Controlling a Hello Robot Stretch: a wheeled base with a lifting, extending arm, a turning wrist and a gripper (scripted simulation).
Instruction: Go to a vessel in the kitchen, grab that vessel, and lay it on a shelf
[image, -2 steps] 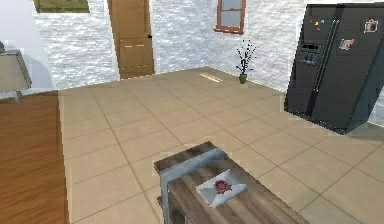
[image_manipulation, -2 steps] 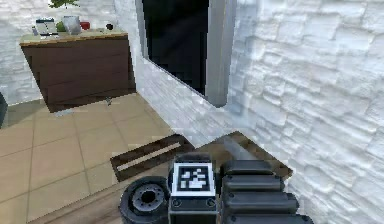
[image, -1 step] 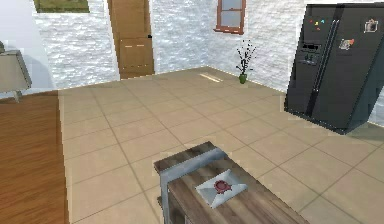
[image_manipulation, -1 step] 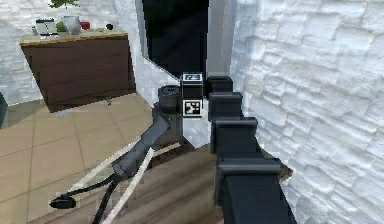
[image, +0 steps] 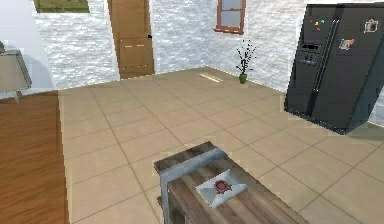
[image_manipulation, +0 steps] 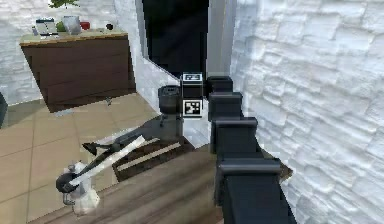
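Note:
In the arm side view my arm rises from the bottom edge and ends at two white marked squares. The gripper's dark body and thin fingers stand left of them, above a wooden tabletop. A pale long thing slants down from the fingers to a dark round end beside a small whitish blob. I cannot tell whether the gripper holds anything. A white vessel-like thing stands on a dark wooden cabinet at the upper left.
The forward view has a tiled floor, a black fridge at the right, a wooden door, a potted plant and the wooden table with a white and red thing. A white stone wall lies close beside the arm.

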